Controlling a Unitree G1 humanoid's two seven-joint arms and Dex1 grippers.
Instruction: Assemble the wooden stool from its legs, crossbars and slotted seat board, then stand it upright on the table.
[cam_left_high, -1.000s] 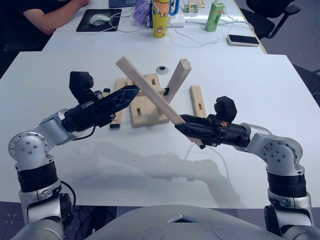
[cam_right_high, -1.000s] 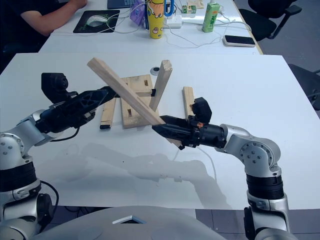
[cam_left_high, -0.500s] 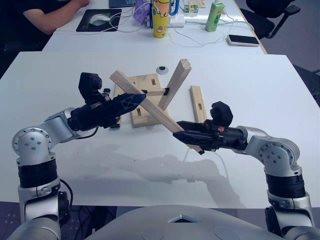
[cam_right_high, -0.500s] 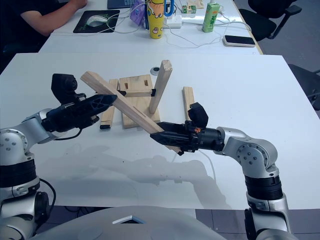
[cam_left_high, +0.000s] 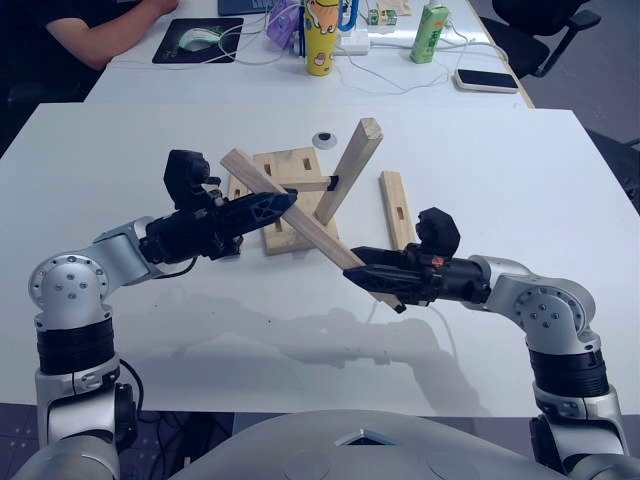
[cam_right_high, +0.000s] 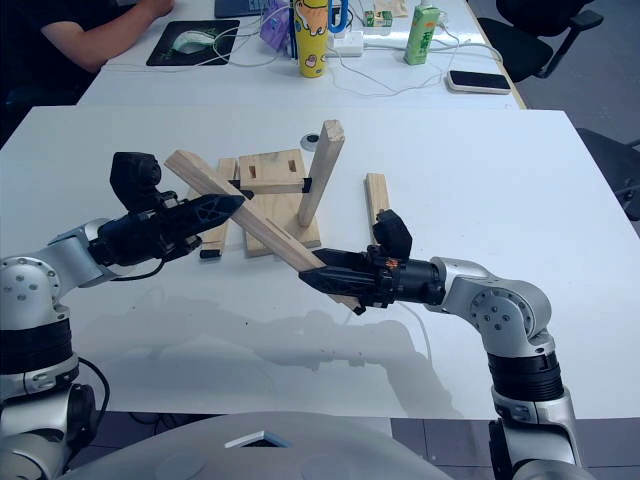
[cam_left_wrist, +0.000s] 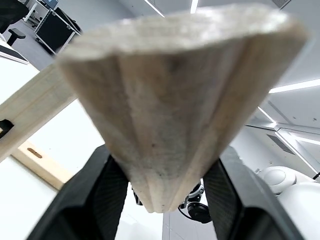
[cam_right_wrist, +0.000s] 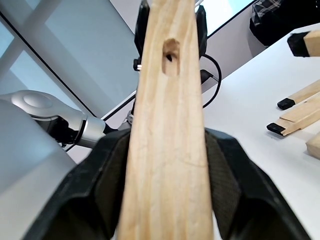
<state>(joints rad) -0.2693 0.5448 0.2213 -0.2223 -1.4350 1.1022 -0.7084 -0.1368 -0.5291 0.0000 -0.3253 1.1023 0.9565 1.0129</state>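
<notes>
A long wooden leg hangs slanted above the table, with my right gripper shut on its lower end. My left gripper is at the leg's upper part, and its fingers press both sides of the wood. The slotted seat board lies flat behind them. A second leg leans up from the board, with a short crossbar joined to it. Another slotted piece lies flat to the right of the board. The right wrist view looks along the held leg.
A small black round part lies behind the board. One more wooden piece lies partly hidden under my left gripper. The rear desk holds a yellow cup, a green carton and a phone. The near half of the white table is bare.
My left gripper moved right and came onto the leg's upper part. The right gripper shifted slightly left, and the leg's raised end dropped lower.
</notes>
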